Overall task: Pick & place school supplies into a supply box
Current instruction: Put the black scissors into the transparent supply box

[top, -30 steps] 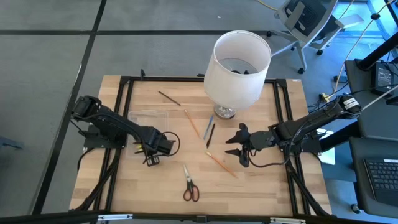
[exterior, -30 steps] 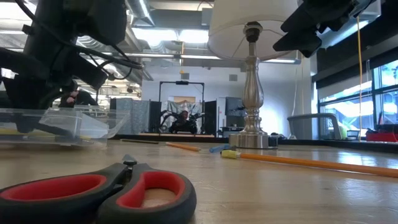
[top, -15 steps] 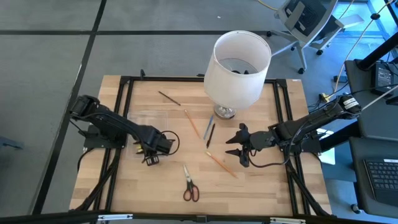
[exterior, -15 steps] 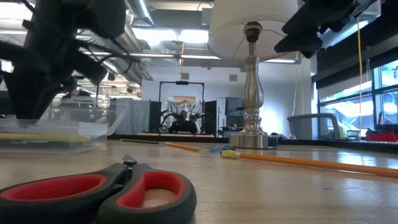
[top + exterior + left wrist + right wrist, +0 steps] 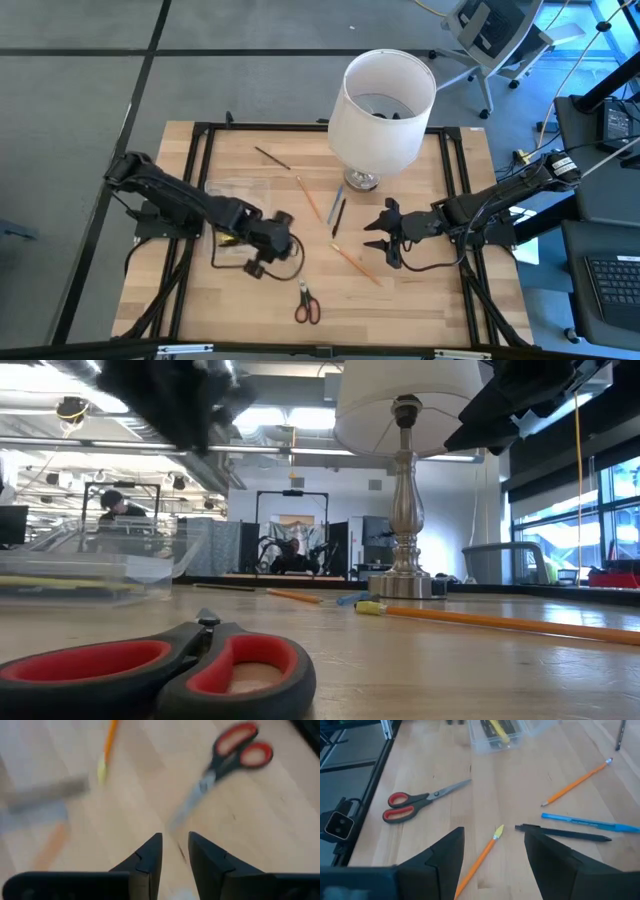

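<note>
The red-handled scissors (image 5: 307, 304) lie flat near the table's near edge, also seen in the low view (image 5: 160, 675). The clear supply box (image 5: 245, 186) sits at the left with yellow and dark pencils inside (image 5: 497, 732). Loose on the table are an orange pencil (image 5: 355, 263), a second orange one (image 5: 309, 198), a blue pen (image 5: 338, 197), a black pen (image 5: 339, 215) and a brown pencil (image 5: 271, 157). My left gripper (image 5: 175, 837) hovers between box and scissors, narrowly open and empty. My right gripper (image 5: 492, 832) hovers half open over the orange pencil (image 5: 479, 859).
A white-shaded lamp (image 5: 385, 100) stands at the table's far middle, its base (image 5: 405, 585) just beyond the pens. A black frame (image 5: 200, 130) runs around the tabletop. An orange pencil lies between the scissors and the right gripper.
My left gripper has left the supply box and swung toward the table's right and near edge, closer to the scissors. The scissors and pencils lie where they were. My right arm has kept still.
</note>
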Controlling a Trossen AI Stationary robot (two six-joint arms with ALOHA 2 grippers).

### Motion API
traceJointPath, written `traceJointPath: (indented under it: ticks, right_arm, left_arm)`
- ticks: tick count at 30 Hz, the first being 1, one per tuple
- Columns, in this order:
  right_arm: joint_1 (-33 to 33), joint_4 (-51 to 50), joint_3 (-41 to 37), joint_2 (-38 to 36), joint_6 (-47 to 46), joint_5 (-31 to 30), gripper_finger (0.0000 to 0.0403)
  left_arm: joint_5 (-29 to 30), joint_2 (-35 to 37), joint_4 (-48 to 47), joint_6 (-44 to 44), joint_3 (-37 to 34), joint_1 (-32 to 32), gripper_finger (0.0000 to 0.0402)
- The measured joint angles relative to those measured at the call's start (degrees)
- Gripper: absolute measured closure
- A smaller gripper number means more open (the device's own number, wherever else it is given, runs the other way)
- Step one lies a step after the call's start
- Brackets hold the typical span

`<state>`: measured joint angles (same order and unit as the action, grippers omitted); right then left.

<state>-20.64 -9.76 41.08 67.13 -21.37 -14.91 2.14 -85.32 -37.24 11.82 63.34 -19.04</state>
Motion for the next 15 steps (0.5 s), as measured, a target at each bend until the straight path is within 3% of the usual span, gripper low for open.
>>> traceJointPath:
  ticks: [6,10,15]
  right_arm:
    - [0.0,-1.27,0.0,0.0,-3.24,-0.6,0.0192]
    - [0.02,-1.55,-0.28,0.0,-4.03,-6.34,0.0192]
    - [0.02,-1.53,-0.28,0.0,-7.4,-14.67,0.0192]
  left_arm:
    - [2.68,-5.09,4.74,13.18,2.47,-0.15,0.031]
    - [-1.63,-9.05,4.96,21.03,3.67,-1.24,0.0303]
    - [-6.68,-13.95,6.24,24.24,6.59,-3.35,0.0296]
